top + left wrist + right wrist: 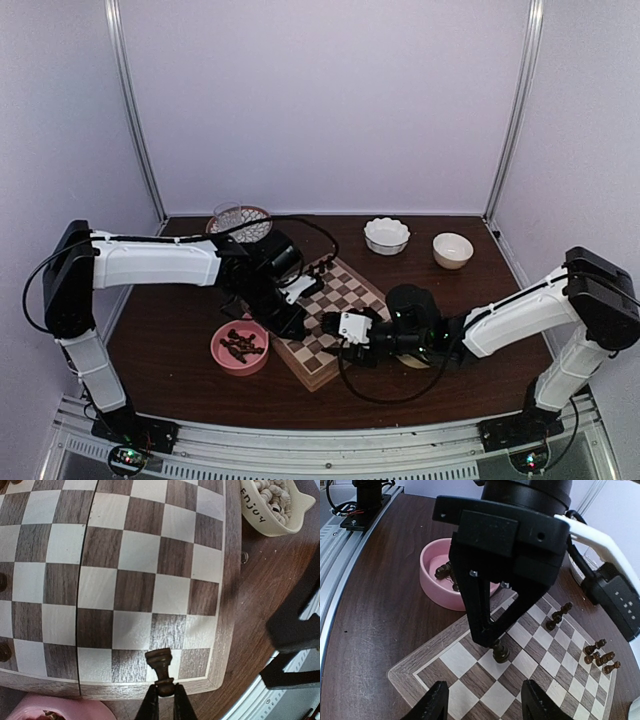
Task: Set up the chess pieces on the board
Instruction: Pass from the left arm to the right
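The wooden chessboard lies in the middle of the table. My left gripper is shut on the head of a dark brown pawn, tilted over a square in the board's edge row near a corner. I cannot tell if its base touches the square. The right wrist view shows this pawn under the left fingers. My right gripper is open and empty, low over the same corner, facing the left gripper. Several dark pieces stand on the board's far side, and a few more nearer.
A pink bowl holding dark pieces sits left of the board. A cream bowl of cream pieces sits off the board's corner. Two white bowls and a glass bowl stand at the back.
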### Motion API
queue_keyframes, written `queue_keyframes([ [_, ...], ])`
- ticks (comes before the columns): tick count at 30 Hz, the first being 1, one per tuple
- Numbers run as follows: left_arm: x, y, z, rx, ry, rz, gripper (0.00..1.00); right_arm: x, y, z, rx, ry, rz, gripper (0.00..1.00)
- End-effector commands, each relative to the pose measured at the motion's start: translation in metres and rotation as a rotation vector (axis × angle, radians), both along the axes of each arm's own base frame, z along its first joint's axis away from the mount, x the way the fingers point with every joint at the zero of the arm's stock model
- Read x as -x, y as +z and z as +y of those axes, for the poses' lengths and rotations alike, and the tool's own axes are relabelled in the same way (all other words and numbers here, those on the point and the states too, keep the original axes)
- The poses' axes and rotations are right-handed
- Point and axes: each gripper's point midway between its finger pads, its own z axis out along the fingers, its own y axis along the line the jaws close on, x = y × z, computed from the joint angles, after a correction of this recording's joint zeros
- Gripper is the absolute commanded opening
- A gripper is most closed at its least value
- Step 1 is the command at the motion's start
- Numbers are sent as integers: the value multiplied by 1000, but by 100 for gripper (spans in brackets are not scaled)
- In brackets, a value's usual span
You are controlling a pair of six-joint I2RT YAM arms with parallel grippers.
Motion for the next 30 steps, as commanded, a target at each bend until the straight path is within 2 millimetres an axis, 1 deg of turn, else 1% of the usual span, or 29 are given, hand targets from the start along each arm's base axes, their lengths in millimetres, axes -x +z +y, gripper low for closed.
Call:
queue_keyframes([
  [1,-1,21,-19,96,-46,-90,0,5,-5,14,43,86,-55,51],
  [6,6,16,-23,97,-67,-53,0,1,-19,23,92,62,-81,47],
  [9,12,16,-25,99,-80,-36,0,-4,-21,24,101,34,-86,42],
  [11,14,16,-26,101,-84,-28,0,-5,-22,25,102,31,-86,40],
  [16,21,13,-30,102,-103,7,0,-8,-24,26,109,11,-88,41],
  [19,21,10,-29,80,-100,9,0,-13,-23,23,108,-21,-98,40],
  [24,20,7,-27,65,-93,11,0,-18,-16,17,99,-60,-133,40],
  [30,30,12,-34,114,-125,61,0,-13,-23,24,118,-41,-156,40],
])
